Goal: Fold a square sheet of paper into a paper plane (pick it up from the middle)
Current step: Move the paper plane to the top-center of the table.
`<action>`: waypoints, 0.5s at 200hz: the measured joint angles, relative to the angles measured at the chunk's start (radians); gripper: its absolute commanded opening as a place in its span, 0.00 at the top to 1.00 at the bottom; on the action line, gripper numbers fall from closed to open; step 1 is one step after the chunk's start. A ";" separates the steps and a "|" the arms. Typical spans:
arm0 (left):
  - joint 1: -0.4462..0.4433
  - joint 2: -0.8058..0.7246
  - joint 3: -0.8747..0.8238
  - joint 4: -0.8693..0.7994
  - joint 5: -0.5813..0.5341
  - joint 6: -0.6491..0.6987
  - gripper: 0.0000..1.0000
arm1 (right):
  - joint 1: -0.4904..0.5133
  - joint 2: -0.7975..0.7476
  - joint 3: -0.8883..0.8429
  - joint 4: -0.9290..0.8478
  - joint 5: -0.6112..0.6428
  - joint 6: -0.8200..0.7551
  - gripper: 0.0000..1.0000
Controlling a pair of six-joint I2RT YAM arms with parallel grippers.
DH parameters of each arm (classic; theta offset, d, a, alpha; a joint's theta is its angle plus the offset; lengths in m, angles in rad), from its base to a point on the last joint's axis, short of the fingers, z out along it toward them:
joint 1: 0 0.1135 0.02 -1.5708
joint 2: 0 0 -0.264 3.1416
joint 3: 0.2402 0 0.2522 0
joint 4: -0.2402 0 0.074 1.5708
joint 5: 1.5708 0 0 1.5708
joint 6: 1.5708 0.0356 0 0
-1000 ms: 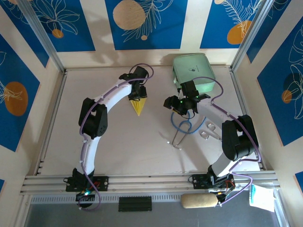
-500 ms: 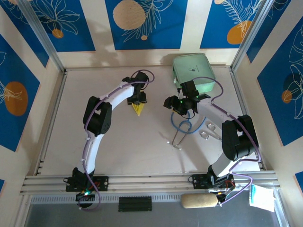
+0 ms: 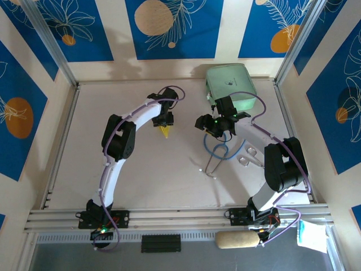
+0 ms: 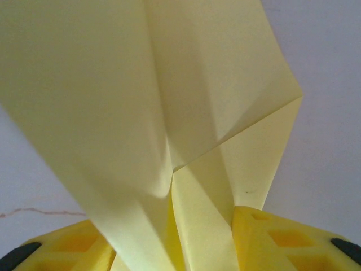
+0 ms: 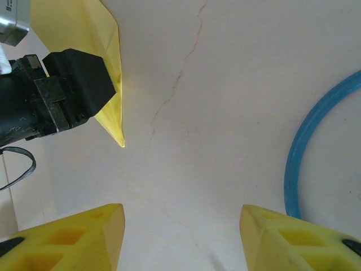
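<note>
Two arms over the pale table [image 3: 141, 169], mid-fold. My left gripper [image 3: 164, 119] sits on the wide far end of the paper plane [image 3: 164, 132] at the table's centre, its tip pointing near. The right gripper [image 3: 217, 126] hangs just to the right, fingers apart, nothing btwn them. The left fingers [image 4: 276, 240] stand either side of the paper and touch it, but whether they pinch it firm I cannot tell.

My read: this is the pick-up along the middle ridge. I'd squeeze square on the keel w/ both wings caught evenly, then raise straight and slow. A skewed bite would likely splay a wing or crush the crease. I'd also keep the right arm off the blue stethoscope [image 3: 223, 149] just near of it.

Plane itself: plain yellow, narrow dart, wings rising steeply off a centre fold. One diagonal flap edge shows on the right wing, and the tip is sharp.
</note>
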 measured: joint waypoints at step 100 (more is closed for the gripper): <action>0.004 0.004 -0.001 0.004 0.025 0.079 0.39 | 0.000 0.000 0.000 0.000 0.000 0.000 0.43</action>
